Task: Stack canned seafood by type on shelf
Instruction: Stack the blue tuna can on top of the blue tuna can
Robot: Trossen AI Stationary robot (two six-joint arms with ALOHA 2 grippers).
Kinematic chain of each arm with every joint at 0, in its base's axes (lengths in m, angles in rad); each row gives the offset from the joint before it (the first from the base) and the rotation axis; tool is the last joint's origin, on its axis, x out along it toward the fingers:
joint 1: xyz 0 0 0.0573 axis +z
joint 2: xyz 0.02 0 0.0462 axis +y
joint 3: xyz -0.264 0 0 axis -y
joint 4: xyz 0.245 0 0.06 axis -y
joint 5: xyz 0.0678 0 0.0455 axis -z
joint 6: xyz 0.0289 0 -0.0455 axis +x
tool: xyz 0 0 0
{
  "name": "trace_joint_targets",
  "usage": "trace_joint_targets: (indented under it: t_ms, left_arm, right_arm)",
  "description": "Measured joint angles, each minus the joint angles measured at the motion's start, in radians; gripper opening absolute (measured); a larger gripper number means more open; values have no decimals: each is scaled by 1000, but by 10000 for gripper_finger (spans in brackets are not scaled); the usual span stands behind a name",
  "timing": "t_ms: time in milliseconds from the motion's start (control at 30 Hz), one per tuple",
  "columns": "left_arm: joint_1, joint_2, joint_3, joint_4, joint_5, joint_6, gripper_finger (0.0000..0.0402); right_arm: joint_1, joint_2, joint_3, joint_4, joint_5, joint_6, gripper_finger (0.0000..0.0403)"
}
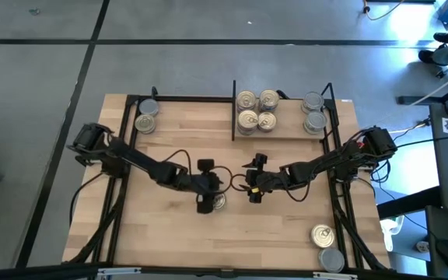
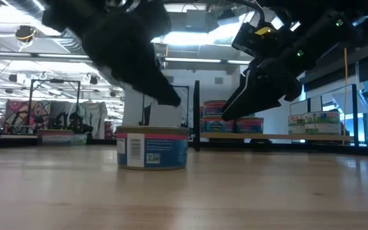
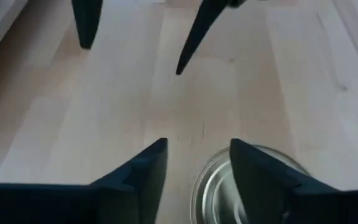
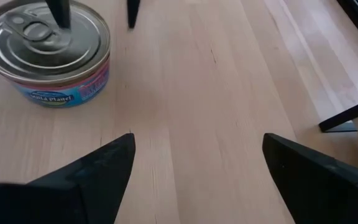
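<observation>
Mid-surface, left gripper (image 1: 208, 204) hangs over a tin (image 1: 218, 201), fingers parted but off-centre, right gripper (image 1: 253, 191) spread nearby; one finger could clip the lid.

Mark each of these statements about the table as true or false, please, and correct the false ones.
1. A can stands on the table under the left gripper. True.
2. The right gripper is shut on a can. False: its jaws stand wide open over bare wood and hold nothing.
3. Four cans sit in a group just right of the black divider. True.
4. The shelf holds no cans at all. False: cans stand on both sides of the divider.
5. Two cans lie near the table's front right corner. True.
</observation>
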Motion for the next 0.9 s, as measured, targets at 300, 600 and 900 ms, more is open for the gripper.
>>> trace_joint_targets:
  t_ms: [300, 600, 900]
  left_arm:
    - [-37, -77, 98, -381, 105, -92, 253]
    - [-76, -69, -6, -269, 49, -122, 255]
    - [-79, -67, -58, -238, 40, -170, 255]
  right_arm:
    - [0, 0, 0, 2, 1, 0, 351]
    - [0, 0, 0, 13, 1, 0, 351]
    - [0, 0, 0, 20, 0, 4, 351]
